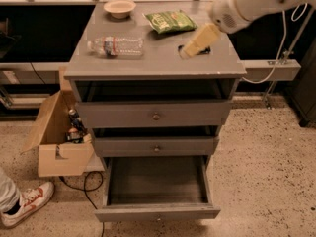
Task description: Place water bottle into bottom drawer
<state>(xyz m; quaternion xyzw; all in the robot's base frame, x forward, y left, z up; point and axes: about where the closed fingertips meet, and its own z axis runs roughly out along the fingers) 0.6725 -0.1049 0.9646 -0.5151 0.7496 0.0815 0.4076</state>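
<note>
The water bottle (116, 46), clear and ribbed with a white label, lies on its side on the left of the grey cabinet top (155, 63). The bottom drawer (157, 187) is pulled open, dark inside, with nothing visible in it. My gripper (190, 49) hangs over the right part of the cabinet top, well to the right of the bottle and apart from it. It covers most of a dark blue object (206, 50) lying there. My white arm (247, 4) comes in from the upper right.
A green chip bag (170, 20) and a small tan bowl (120, 8) sit at the back of the top. Two shallower drawers (155, 115) above are pulled out a little. An open cardboard box (57, 137) stands on the floor at left. A person's shoe (27, 202) is at lower left.
</note>
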